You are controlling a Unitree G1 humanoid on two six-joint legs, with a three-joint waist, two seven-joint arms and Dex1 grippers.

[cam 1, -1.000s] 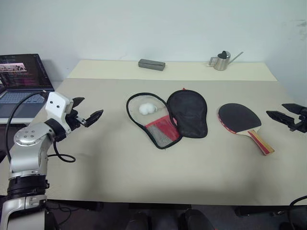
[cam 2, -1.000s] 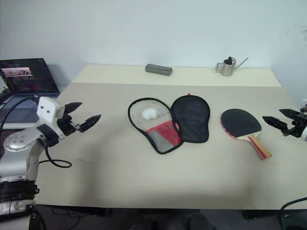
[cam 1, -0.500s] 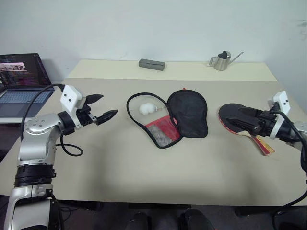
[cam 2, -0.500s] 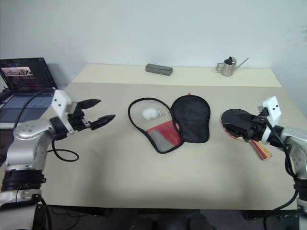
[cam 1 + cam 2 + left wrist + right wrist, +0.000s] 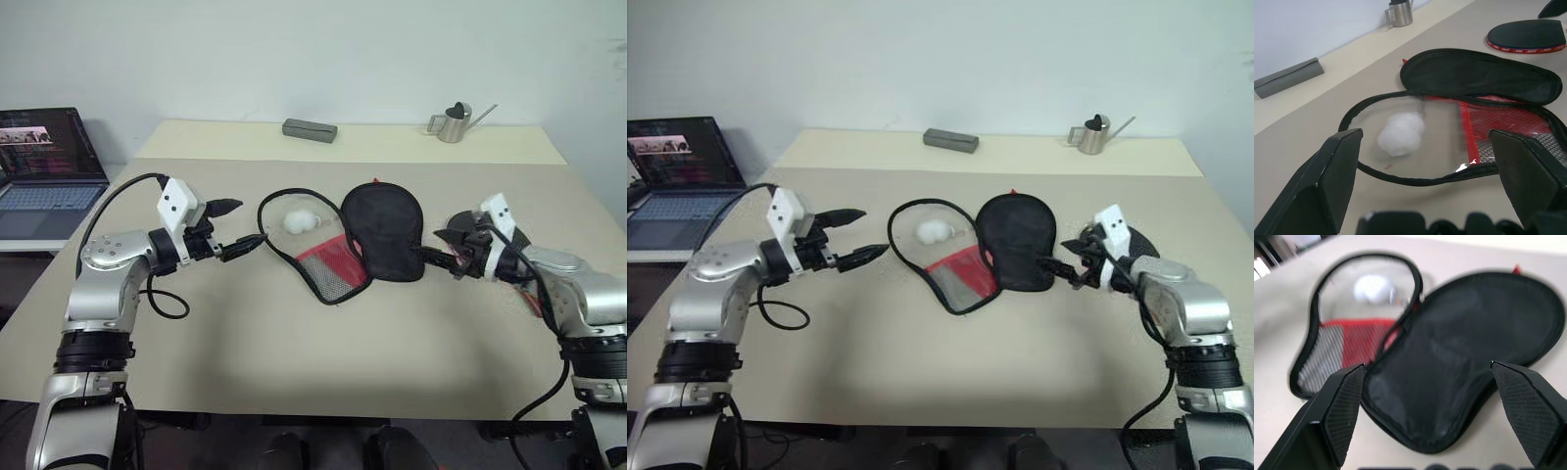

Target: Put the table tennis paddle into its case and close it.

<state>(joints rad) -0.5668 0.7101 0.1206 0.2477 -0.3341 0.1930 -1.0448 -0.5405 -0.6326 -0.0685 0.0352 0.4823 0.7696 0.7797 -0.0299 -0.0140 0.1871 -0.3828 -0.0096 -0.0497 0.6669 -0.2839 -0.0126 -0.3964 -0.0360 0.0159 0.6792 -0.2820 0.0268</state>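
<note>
The case [image 5: 343,240] is laid open on the table [image 5: 294,343], and white table tennis balls are seen inside it. The left gripper [image 5: 240,227] is held open just left of the case, the right gripper [image 5: 443,248] open at its right edge; nothing is gripped. The paddle [image 5: 1528,36] is lying right of the case, behind the right gripper.

I see my left arm at the left of the head view, bent at the elbow. My left gripper [image 5: 233,227] points toward the middle, fingers wide apart. My right arm is at the right, and my right gripper [image 5: 443,247] points back toward the middle, spread wide too.
</note>
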